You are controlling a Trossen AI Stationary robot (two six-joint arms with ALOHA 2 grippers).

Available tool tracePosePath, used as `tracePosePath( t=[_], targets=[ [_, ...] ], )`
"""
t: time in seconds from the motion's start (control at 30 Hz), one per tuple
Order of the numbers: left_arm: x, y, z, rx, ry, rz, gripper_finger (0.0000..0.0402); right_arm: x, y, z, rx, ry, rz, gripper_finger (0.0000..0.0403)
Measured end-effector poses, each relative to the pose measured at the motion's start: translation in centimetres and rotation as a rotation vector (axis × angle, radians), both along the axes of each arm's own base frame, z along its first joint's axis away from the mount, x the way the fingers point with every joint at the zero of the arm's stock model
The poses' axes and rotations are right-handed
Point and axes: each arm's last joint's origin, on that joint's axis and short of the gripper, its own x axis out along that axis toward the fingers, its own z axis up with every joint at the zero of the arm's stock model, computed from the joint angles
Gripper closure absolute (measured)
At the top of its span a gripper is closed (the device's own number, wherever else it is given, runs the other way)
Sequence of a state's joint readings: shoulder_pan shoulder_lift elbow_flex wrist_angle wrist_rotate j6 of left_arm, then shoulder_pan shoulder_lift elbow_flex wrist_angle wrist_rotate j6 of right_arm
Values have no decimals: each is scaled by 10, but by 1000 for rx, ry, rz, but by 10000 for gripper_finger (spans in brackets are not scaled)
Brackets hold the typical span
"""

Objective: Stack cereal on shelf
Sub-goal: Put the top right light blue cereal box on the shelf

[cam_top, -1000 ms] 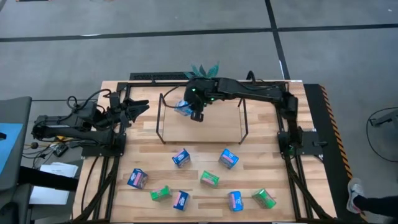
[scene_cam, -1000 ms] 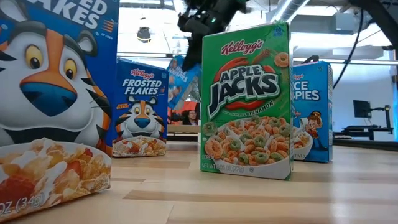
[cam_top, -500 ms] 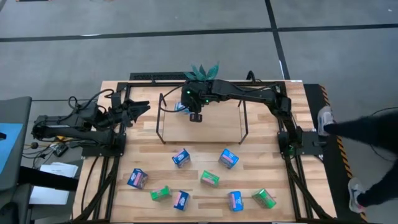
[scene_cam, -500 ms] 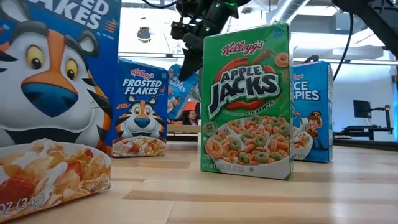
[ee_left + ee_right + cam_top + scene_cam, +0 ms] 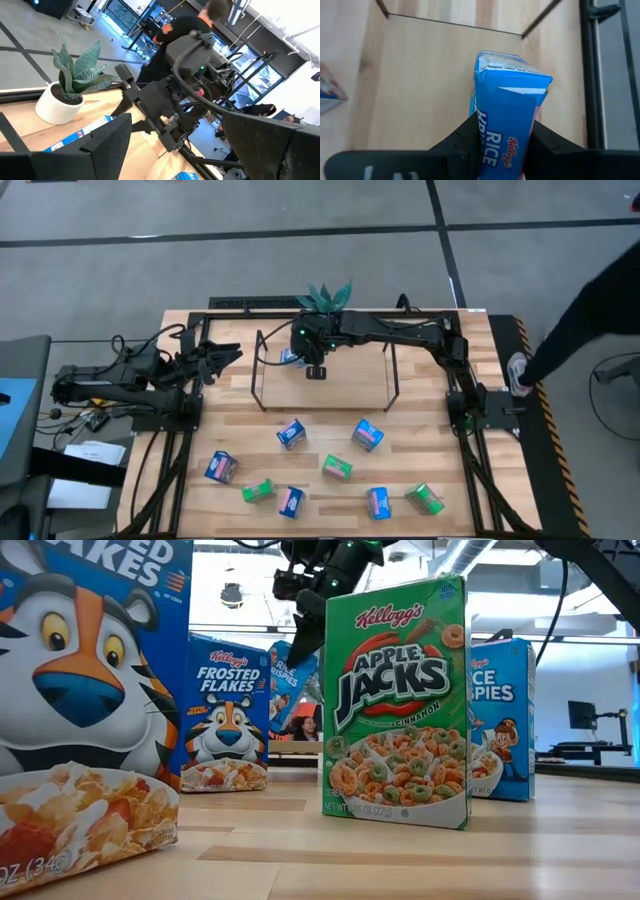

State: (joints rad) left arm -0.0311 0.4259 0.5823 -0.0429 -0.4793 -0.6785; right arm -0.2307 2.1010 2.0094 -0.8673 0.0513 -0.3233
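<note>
The cereal box [image 5: 507, 107], a blue Rice Krispies carton, hangs clenched in the right gripper [image 5: 502, 135] over the shelf [image 5: 350, 385], toward its ten o'clock corner. Gripped narrowly and tilted, it could topple on release or snag the wire frame. The left gripper [image 5: 222, 356] waits at nine o'clock, fingers spread.

Overhead and table-level cameras share the shelf [image 5: 322, 385]; wrist cameras look past each claw.

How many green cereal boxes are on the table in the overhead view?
3, all on the front of the tabletop: one front-left, one near the middle, one front-right. None seems hidden, though the right arm covers part of the shelf.
</note>
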Motion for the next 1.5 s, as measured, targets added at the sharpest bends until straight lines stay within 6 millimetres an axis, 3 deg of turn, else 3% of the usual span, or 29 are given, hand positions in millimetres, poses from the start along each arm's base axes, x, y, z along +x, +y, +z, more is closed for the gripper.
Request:
tracePosePath(
  t=[0.3, 0.53, 1.5],
  targets=[
    [0, 0, 0, 0, 0, 4, 102, -2, -12, 1, -11, -7, -16, 276],
    [0, 0, -1, -16, -2, 2, 102, 2, -26, -16, -5, 18, -42, 276],
    [0, 0, -1, -24, 2, 5, 102, -1, -16, -14, -19, 61, -35, 276]
  ],
)
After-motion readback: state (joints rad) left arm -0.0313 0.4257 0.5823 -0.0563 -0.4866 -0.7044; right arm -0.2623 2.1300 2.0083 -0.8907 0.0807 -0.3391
